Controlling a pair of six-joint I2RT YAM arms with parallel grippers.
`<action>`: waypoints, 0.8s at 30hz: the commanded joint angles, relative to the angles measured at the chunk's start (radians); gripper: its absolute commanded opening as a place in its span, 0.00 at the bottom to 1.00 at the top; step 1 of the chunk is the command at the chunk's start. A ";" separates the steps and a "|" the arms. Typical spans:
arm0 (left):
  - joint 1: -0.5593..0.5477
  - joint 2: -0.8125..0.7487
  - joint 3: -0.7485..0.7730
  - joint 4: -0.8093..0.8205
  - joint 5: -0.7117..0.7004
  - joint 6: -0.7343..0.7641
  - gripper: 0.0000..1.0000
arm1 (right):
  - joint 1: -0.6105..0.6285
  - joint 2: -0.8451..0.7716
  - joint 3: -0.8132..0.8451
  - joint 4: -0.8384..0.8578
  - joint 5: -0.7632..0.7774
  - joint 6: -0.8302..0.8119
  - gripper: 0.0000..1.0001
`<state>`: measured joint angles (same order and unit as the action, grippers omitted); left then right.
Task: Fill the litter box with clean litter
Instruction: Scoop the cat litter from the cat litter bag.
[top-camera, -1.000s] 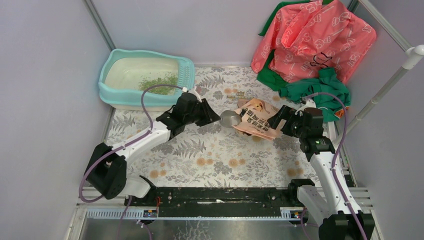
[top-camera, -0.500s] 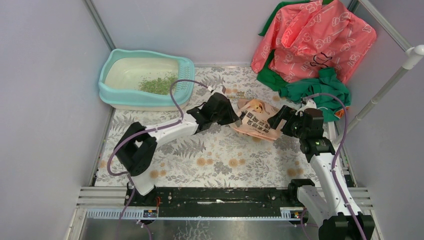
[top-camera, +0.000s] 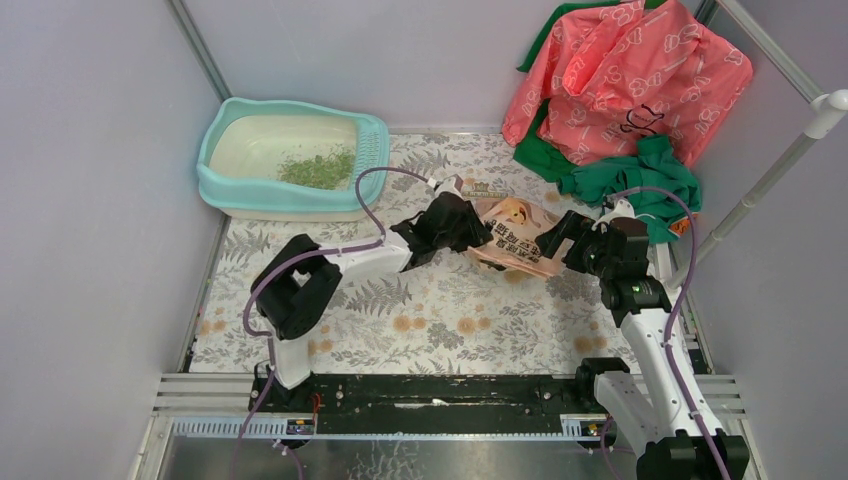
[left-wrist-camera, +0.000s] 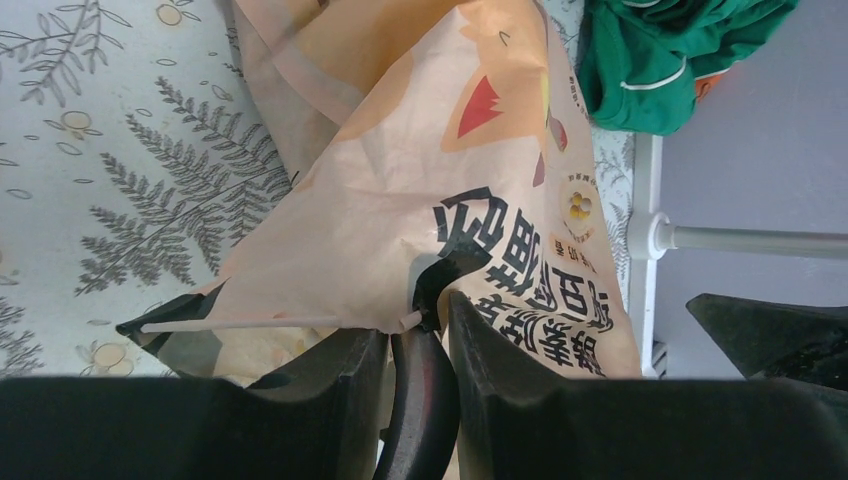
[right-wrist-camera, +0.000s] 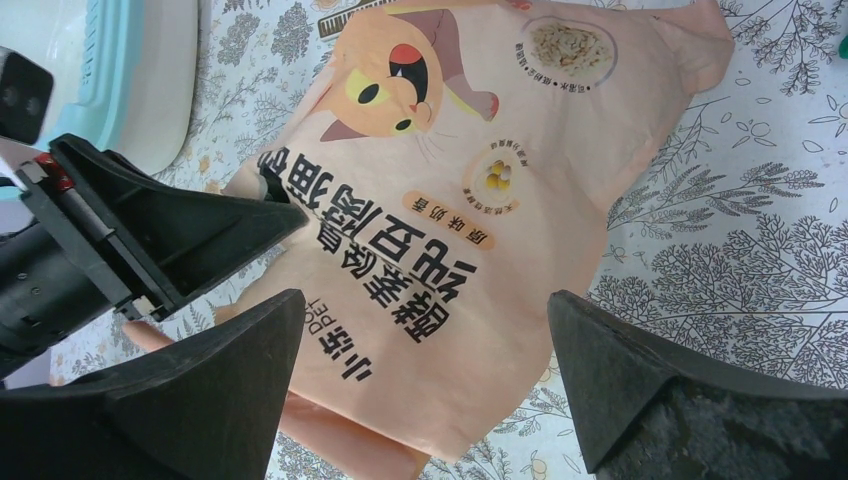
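left gripper (left-wrist-camera: 412, 335) clamps the scoop (left-wrist-camera: 420, 400), pushed into the bag (right-wrist-camera: 470, 200); right gripper (right-wrist-camera: 428, 300) hangs wide open above, holding nothing — unpinned, the bag may drag or fold shut. a little litter (top-camera: 318, 168) lies in the litter box (top-camera: 225, 190), well apart.

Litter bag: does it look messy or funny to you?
Yes. The litter bag lies crumpled on its side on the table, not standing, with the left tool pinching a dark handle at its creased edge. The litter box holds only a small patch of clean litter.
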<state>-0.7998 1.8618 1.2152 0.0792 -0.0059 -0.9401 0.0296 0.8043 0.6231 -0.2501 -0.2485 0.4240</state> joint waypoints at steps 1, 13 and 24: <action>-0.001 0.071 -0.094 0.217 0.036 -0.046 0.00 | -0.003 -0.023 0.000 0.031 0.001 0.005 1.00; 0.043 0.049 -0.360 0.786 0.211 -0.183 0.00 | -0.003 -0.027 0.002 0.024 -0.006 0.006 1.00; 0.135 -0.038 -0.587 1.029 0.317 -0.296 0.00 | -0.003 -0.010 0.008 0.032 -0.012 0.004 1.00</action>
<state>-0.7017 1.8645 0.6991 0.9146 0.2375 -1.1706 0.0296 0.7940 0.6231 -0.2508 -0.2489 0.4244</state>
